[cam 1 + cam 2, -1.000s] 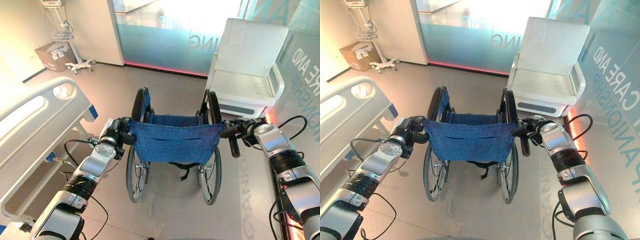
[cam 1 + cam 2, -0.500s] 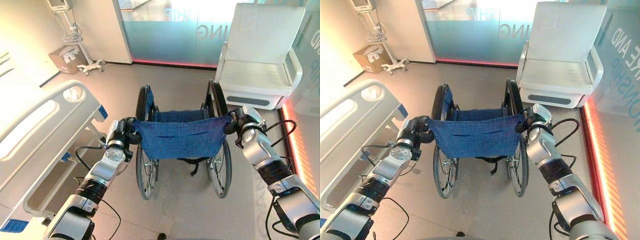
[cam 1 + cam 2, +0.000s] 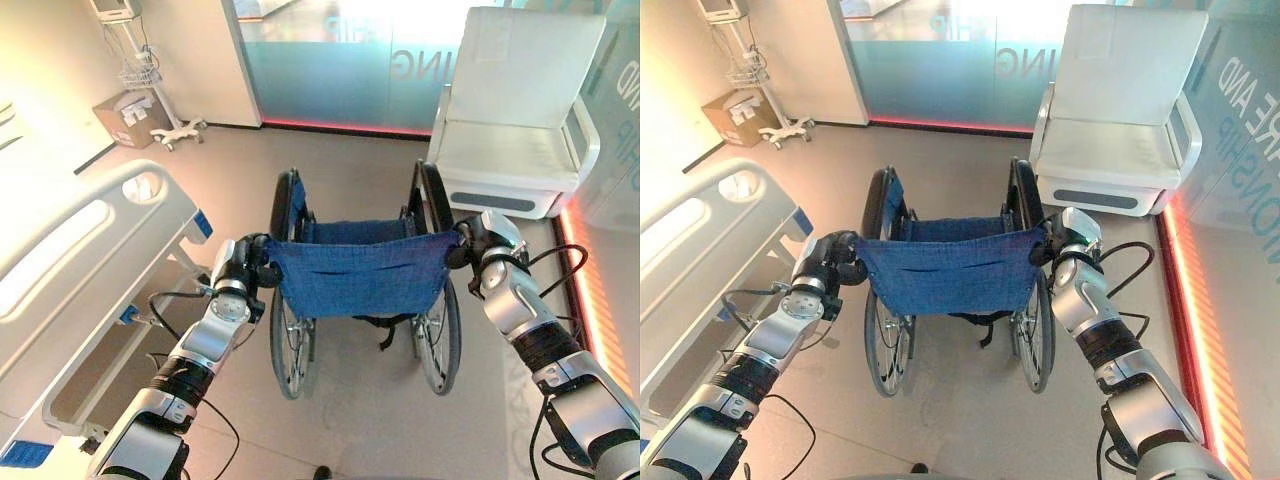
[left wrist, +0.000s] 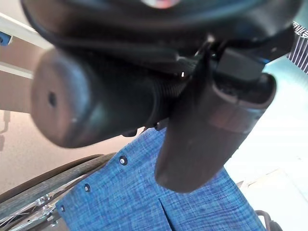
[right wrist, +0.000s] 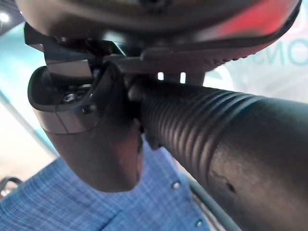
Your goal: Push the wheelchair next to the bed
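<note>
Hospital-room floor (image 3: 340,160): the wheelchair (image 3: 362,275) stands near the bed (image 3: 70,260) but not yet alongside — left hand (image 3: 240,265) and right hand (image 3: 478,238) grip its push handles.

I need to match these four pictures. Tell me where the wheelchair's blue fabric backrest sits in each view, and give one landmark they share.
Left eye view: the blue backrest hangs at centre, between the two big wheels.
Right eye view: at centre, slightly left of the middle.
Left wrist view: along the lower edge, past the left hand.
Right wrist view: lower left corner, below the right hand.
Shared landmark: the backrest's stitched fabric itself.
</note>
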Controlling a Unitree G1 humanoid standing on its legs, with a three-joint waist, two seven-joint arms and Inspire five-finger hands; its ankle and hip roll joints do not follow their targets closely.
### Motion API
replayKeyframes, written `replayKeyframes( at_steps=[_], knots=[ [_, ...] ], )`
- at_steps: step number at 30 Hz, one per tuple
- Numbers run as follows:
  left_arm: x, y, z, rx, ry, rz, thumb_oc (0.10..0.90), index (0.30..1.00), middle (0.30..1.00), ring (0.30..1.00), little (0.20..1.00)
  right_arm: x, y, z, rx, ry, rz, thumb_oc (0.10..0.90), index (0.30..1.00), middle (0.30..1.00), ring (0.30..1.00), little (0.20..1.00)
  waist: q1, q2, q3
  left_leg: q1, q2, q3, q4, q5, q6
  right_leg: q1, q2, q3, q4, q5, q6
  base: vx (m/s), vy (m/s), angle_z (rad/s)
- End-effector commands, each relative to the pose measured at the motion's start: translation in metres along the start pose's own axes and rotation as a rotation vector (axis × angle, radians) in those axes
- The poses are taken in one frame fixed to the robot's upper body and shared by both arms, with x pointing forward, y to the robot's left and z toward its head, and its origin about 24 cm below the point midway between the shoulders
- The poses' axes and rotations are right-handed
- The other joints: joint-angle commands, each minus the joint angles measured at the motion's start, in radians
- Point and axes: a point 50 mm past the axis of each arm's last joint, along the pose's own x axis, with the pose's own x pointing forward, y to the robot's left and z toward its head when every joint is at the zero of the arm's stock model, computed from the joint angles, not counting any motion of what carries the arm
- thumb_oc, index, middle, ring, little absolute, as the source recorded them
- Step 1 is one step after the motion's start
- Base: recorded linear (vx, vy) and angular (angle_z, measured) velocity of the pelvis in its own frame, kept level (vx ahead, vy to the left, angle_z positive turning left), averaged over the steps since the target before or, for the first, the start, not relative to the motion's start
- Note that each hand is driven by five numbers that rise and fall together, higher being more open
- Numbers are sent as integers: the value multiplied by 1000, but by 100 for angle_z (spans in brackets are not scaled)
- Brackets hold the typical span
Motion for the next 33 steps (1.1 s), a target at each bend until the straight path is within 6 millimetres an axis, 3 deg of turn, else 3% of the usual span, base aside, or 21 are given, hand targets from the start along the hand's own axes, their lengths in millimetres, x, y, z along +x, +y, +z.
replayKeyframes(
  at_steps=[1,3,5,8,9,12,15,17,18,23,27,29,33],
  knots=[
    [-13,3,-70,108,200,-57,400,300,300,300,300,3,18,-54,-142,142,97,400,300,300,300,300,13,-11,20,0,-85,124,78,-154,76,-99,-23,86,172,-48,40,120,91,-3],
    [-11,5,-65,100,187,-52,400,300,300,300,300,4,15,-52,-140,134,89,400,300,300,300,300,15,-8,24,-4,-88,121,87,-158,83,-112,-30,87,212,-62,44,83,81,-3],
    [-8,6,-58,86,173,-46,400,300,300,300,300,9,7,-50,-139,121,83,400,300,300,300,300,23,2,32,-20,-85,140,103,-156,93,-146,-37,67,363,-93,51,69,99,-4],
    [-7,7,-51,100,137,-60,400,300,300,300,300,10,-6,-53,-124,126,71,400,300,300,300,300,31,1,56,-46,-84,160,136,-154,94,-241,-73,53,552,-22,65,84,18,-4],
    [-7,6,-50,102,133,-63,400,300,300,300,300,11,-7,-55,-122,129,70,400,300,300,300,300,32,-3,64,-45,-87,158,144,-159,94,-255,-85,54,552,0,65,217,-132,-3],
    [-9,0,-53,98,134,-83,400,300,300,300,300,13,-7,-56,-124,129,73,400,300,300,300,300,25,-18,101,16,-102,95,154,-211,75,-320,-160,65,351,137,64,298,-235,-5],
    [-8,-5,-53,101,133,-102,400,300,300,300,300,15,-10,-56,-111,138,71,400,300,300,300,300,13,-13,112,49,-101,35,162,-255,77,-334,-171,128,234,157,69,301,-304,19],
    [-9,-9,-57,101,141,-122,400,300,300,300,300,17,-20,-58,-104,140,67,400,300,300,300,300,7,-18,104,41,-98,6,190,-273,76,-310,-152,165,206,133,78,258,-407,56],
    [-10,-11,-64,95,165,-131,400,300,300,300,300,18,-26,-61,-94,140,72,400,300,300,300,300,6,-25,90,23,-87,13,232,-277,62,-290,-132,149,228,86,80,253,-431,69],
    [-18,-19,-80,63,226,-170,400,300,300,300,300,17,-26,-67,-79,138,95,400,300,300,300,300,1,-56,62,49,-11,41,320,-307,23,-274,-100,81,275,29,43,283,-420,76],
    [-15,-19,-80,62,224,-184,400,300,300,300,300,16,-26,-73,-30,140,90,400,300,300,300,300,-15,-73,44,31,40,100,473,-226,4,-243,-72,46,266,-9,-12,197,-301,33],
    [-12,-21,-77,62,212,-185,400,300,300,300,300,15,-25,-76,-23,126,78,400,300,300,300,300,-17,-75,41,-16,36,132,542,-176,1,-203,-47,8,259,-39,-41,218,-277,55],
    [-8,-21,-69,71,191,-175,400,300,300,300,300,15,-25,-74,-10,97,63,400,300,300,300,300,6,-65,71,-84,-26,134,456,-194,17,-136,-13,13,261,-67,-31,217,-151,40]
  ],
)
